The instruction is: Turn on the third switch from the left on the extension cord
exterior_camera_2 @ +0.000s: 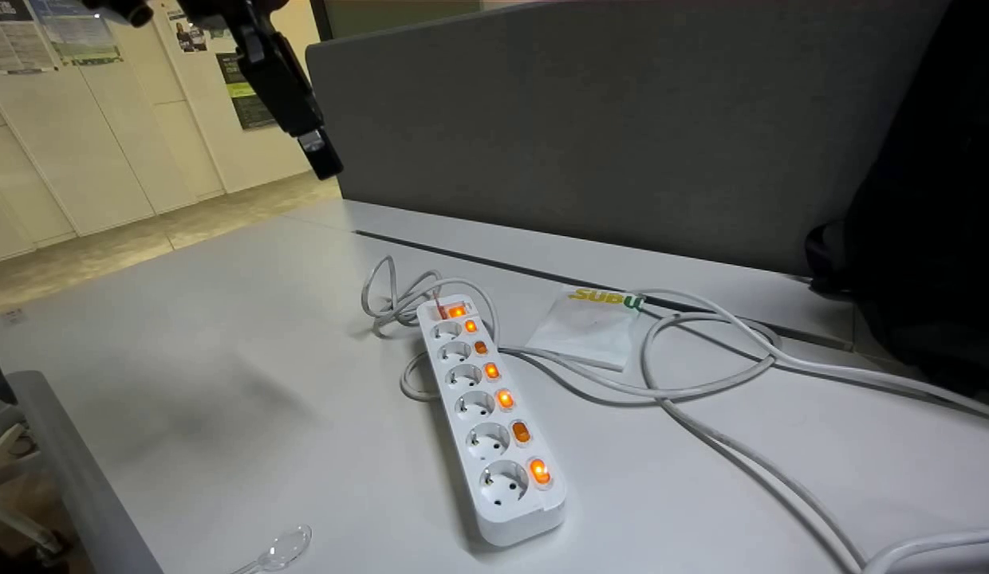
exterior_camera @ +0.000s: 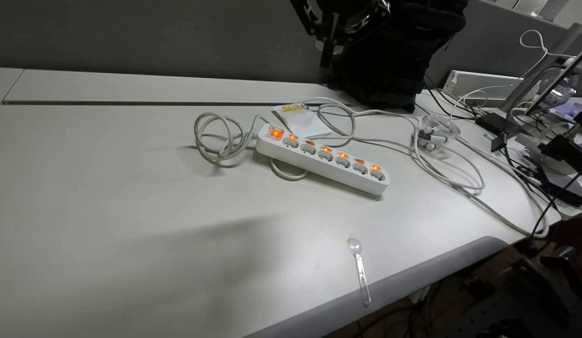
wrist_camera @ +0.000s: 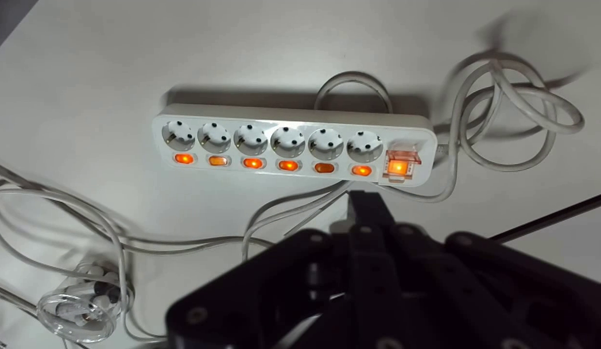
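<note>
Wrist view shows my pincer (wrist_camera: 369, 198) pressed together, low and right of the middle, while the long extension cord (wrist_camera: 294, 145) lies sideways above it in the frame, so the nearer dim switch (wrist_camera: 324, 167) I probably want is up and left.

Extension cord (wrist_camera: 306, 148) was of smooth, faintly glossy plastic. Spoon (exterior_camera: 361, 271) was of clear, shiny plastic. Partition (exterior_camera_2: 582, 143) looked matt, cloth-like.

The white paper (exterior_camera_2: 586, 331) bears yellow "SUB" and a green character, while wall posters (exterior_camera_2: 80, 32) are unreadable.
</note>
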### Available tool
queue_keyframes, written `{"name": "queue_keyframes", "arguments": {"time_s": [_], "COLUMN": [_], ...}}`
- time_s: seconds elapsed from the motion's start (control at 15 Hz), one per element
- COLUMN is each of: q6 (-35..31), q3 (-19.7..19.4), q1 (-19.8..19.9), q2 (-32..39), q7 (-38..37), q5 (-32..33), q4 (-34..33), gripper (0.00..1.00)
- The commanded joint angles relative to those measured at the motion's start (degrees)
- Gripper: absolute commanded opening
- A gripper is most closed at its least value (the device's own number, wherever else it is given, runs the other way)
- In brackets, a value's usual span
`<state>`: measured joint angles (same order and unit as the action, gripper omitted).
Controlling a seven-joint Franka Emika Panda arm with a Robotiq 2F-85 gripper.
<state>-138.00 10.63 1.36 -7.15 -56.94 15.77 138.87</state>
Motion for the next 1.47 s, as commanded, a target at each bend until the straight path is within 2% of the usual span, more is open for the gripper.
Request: {"name": "queue_keyframes", "arguments": {"time_s": [0.0, 0.93, 1.2, 1.4], "q6": [0.65, -4.81, -4.91, -3.56], "q3": [-1.40, -7.38, -9.87, -10.70], "q1": [-0.96, -1.16, -0.88, -0.62], "q2": [0.89, 10.90, 14.06, 16.70], "q7": [-0.54, -5.29, -0.50, 8.30], "q5": [0.10, 3.08, 0.62, -3.67], "q4": [-0.67, -3.98, -6.11, -8.46], "gripper": [0.00, 0.00, 0.00, 0.00]}}
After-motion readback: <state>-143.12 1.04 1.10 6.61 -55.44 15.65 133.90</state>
